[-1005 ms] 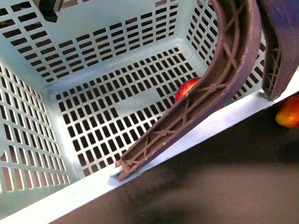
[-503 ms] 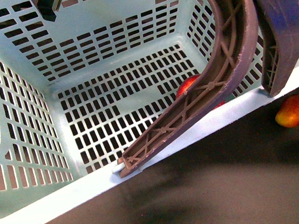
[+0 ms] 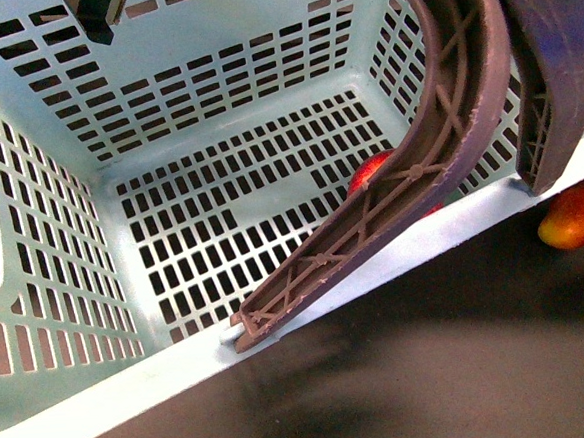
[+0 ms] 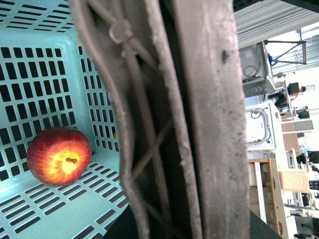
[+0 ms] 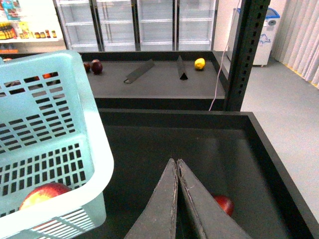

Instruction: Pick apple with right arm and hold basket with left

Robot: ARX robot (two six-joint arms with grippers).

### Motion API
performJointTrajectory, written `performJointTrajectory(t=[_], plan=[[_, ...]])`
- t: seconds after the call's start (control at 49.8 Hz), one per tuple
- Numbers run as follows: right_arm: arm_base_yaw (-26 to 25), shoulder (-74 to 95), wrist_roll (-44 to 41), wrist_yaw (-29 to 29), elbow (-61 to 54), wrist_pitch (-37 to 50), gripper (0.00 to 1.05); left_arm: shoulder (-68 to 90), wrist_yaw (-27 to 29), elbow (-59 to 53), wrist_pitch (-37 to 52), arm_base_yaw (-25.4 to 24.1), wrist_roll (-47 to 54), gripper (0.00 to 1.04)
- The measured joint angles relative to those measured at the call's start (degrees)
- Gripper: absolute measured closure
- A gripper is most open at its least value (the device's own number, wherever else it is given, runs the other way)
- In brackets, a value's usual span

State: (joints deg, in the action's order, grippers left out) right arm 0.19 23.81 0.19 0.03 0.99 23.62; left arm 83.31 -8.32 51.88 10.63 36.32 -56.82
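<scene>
Your round red-and-yellow apple [image 4: 59,155] lay on the floor of the mint-green slotted plastic basket [image 3: 104,398]; your right gripper [image 5: 175,167] hung outside it, fingers pressed together, holding nothing; your left gripper's grip could not be made out.

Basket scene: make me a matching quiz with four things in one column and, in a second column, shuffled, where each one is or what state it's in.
Things:
1. apple
2. handles
3. right gripper
4. yellow fruit

Places or states:
A. shut, holding nothing
B. on a far dark shelf
C. on the slotted floor of the basket
D. brown, swung up above the rim

Pairs: 1-C, 2-D, 3-A, 4-B.
</scene>
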Motion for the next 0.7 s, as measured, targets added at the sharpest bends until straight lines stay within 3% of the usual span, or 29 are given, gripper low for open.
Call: performJointTrajectory(t=[0.704], plan=[[0.0,-13.9,0.0,0.0,0.0,-13.7,1.03,0.0,0.0,0.0,0.0,0.0,0.0,0.9]])
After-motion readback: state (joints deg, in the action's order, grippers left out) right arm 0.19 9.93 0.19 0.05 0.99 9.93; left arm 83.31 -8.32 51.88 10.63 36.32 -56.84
